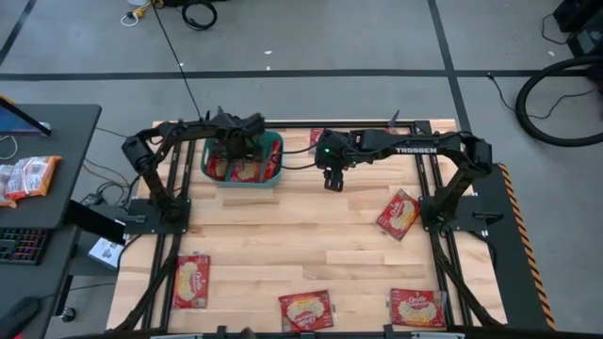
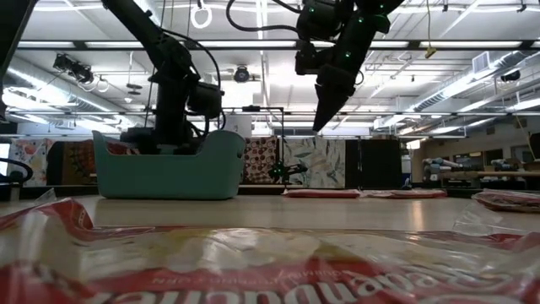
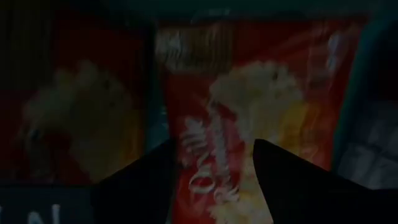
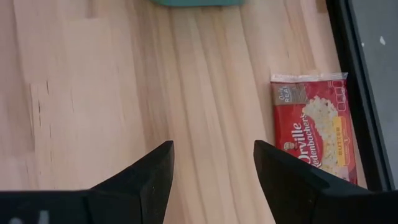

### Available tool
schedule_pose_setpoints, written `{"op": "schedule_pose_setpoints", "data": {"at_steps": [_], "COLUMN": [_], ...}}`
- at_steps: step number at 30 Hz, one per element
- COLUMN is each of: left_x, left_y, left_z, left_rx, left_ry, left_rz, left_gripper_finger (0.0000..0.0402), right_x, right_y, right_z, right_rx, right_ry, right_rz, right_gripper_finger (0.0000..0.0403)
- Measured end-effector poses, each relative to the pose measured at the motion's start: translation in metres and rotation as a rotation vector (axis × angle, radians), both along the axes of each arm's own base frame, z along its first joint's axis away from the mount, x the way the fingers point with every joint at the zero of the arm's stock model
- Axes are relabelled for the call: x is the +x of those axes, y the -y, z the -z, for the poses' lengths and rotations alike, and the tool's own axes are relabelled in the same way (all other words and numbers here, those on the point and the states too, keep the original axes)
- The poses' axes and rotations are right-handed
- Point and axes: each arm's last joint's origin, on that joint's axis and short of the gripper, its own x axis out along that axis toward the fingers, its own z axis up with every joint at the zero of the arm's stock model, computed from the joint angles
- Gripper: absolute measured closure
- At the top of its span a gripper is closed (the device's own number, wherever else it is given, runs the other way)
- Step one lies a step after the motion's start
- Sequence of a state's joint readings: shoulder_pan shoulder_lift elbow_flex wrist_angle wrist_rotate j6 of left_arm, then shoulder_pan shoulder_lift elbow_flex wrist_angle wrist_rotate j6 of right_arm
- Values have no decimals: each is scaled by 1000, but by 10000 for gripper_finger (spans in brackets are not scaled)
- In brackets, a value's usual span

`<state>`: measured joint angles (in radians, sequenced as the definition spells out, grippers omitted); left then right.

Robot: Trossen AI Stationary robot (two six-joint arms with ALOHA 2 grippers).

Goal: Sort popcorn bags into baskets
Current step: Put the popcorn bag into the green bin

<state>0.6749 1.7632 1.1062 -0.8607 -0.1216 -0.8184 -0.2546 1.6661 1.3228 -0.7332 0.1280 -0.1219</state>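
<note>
The teal basket point(image 1: 273, 174) point(image 2: 164, 169) stands near the table's far edge, with red popcorn bags point(image 1: 247, 169) lying flat inside. My left gripper point(image 1: 240, 146) point(image 3: 211, 146) reaches down into it, open, just above one bag point(image 3: 249, 99). The basket wall hides its fingers in the low view. My right gripper point(image 1: 334, 181) point(image 2: 325, 110) point(image 4: 211, 146) hangs open and holds nothing, above bare wood right of the basket. One bag point(image 4: 314, 127) point(image 1: 316, 139) lies flat by the far edge. More lie at the right point(image 1: 399, 215) and along the near edge point(image 1: 192, 281) point(image 1: 305, 309) point(image 1: 417, 308).
Black frame rails point(image 1: 443, 235) run along the table's sides. The wood between the basket and the near bags is bare point(image 1: 292, 235). One bag lies right in front of the low camera point(image 2: 253, 262). A side desk at the left holds white-and-orange packets point(image 1: 28, 177) and a keyboard point(image 1: 21, 245).
</note>
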Motion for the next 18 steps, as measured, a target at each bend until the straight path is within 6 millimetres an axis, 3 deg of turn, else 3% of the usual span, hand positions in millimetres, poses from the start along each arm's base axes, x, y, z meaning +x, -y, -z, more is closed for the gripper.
{"op": "schedule_pose_setpoints", "data": {"at_steps": [9,18], "left_x": [-18,-6], "left_y": [-17,-17], "left_z": [2,31], "left_rx": [-32,-98], "left_ry": [-16,-45], "left_rz": [-69,-40], "left_gripper_finger": [186,186], "right_x": [0,0], "right_y": [0,0], "right_z": [0,0], "right_rx": [0,8], "right_ry": [-2,4], "right_rz": [0,12], "right_gripper_finger": [176,176]}}
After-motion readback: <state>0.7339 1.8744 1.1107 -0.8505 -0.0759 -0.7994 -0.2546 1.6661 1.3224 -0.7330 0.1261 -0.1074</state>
